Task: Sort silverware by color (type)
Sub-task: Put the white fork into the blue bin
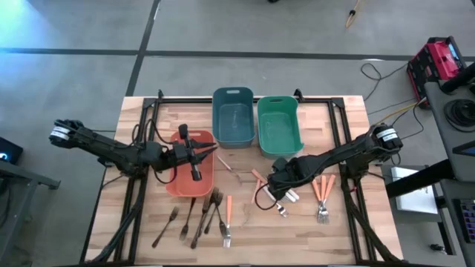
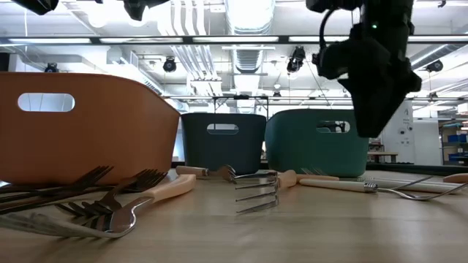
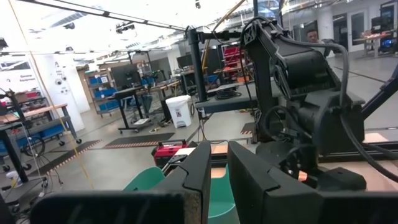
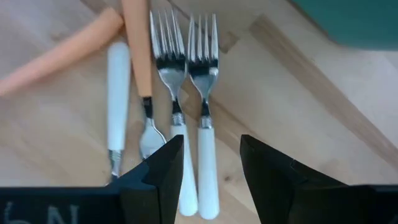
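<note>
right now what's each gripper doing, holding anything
left gripper: fingers nearly shut, empty, over the salmon bin.
right gripper: fingers open, empty, above white-handled forks.

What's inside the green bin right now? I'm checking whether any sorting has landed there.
From above, the green bin shows only its bare floor; no silverware lies in it. The low view shows just its outer wall, so it adds nothing.

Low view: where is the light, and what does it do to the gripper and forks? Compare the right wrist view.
Low view: ceiling lamps behind leave the right gripper a dark silhouette; the forks glint. Right wrist view: even light on forks and table, no strong shadows.
</note>
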`<state>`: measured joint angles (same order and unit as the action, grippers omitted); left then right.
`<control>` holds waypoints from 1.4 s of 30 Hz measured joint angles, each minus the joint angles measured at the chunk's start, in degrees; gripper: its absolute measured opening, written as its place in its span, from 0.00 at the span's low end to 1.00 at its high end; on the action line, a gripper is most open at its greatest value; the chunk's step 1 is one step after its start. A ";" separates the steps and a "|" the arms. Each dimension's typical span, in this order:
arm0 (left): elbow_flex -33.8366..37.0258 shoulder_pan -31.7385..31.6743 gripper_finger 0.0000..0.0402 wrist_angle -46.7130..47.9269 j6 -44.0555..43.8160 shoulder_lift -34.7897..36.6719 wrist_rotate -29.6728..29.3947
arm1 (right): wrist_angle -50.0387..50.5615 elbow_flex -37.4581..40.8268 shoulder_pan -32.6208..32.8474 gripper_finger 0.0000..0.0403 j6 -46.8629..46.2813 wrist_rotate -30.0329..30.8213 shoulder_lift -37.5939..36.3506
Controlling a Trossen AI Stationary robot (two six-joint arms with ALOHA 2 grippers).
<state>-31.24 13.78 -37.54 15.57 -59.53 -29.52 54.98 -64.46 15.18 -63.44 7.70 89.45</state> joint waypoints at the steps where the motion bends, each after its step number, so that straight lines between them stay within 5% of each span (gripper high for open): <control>1: 0.00 0.00 0.09 0.00 0.00 0.00 0.00 | -0.03 0.48 -0.02 0.37 0.03 -0.23 0.00; 31: 0.00 0.00 0.09 -0.07 0.00 0.02 -0.04 | -4.03 3.60 0.31 0.34 3.06 0.89 0.17; 42: 0.00 0.00 0.09 -0.07 0.00 0.02 -0.04 | -5.02 7.22 0.29 0.40 2.95 0.88 0.15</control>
<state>-31.24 13.78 -37.60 15.57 -59.51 -29.56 49.96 -57.24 15.46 -60.49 8.58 89.60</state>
